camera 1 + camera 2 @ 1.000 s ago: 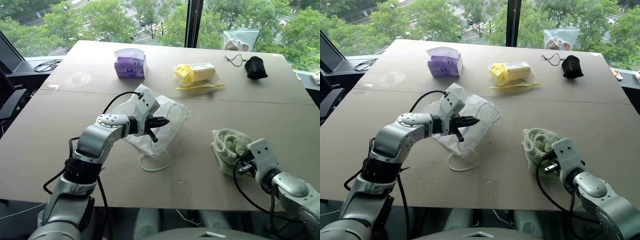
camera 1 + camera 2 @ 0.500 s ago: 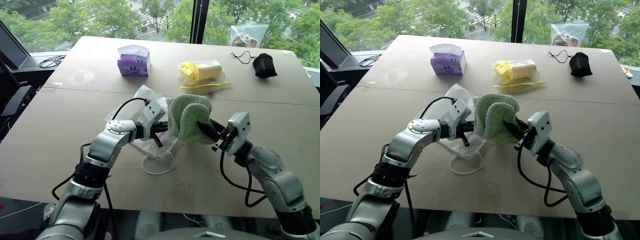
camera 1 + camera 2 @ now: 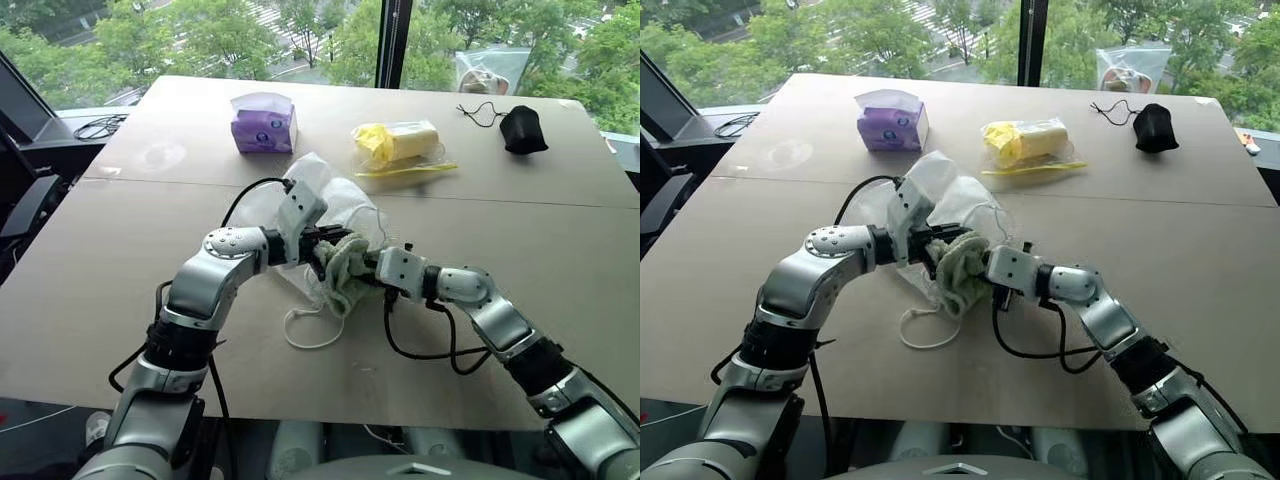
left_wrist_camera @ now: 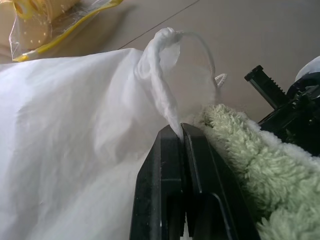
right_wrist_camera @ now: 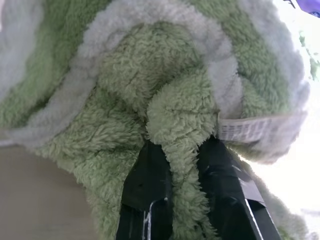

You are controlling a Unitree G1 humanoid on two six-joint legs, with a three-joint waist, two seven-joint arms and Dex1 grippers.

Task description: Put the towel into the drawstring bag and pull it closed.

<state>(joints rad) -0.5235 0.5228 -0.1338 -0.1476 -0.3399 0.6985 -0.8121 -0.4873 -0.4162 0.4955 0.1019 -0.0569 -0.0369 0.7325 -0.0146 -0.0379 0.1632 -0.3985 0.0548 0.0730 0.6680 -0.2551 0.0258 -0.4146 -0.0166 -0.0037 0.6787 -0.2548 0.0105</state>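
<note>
Now we see our left pincer (image 4: 181, 131) pressed together on the rim of the translucent milky-white plastic drawstring bag (image 3: 340, 205), held near mid-table (image 3: 120, 290). Our right pincer (image 5: 186, 150) pinches the pale green fluffy towel (image 3: 343, 272), bunched at the bag's mouth. Bare tabletop surrounds them; the white cord loop (image 3: 310, 330) trails toward the near edge.

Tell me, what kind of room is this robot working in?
Probably an upper-floor office or lab: a big plain table stands against tall windows looking down on treetops and a road. A tissue box and a dark office chair fit that.
</note>
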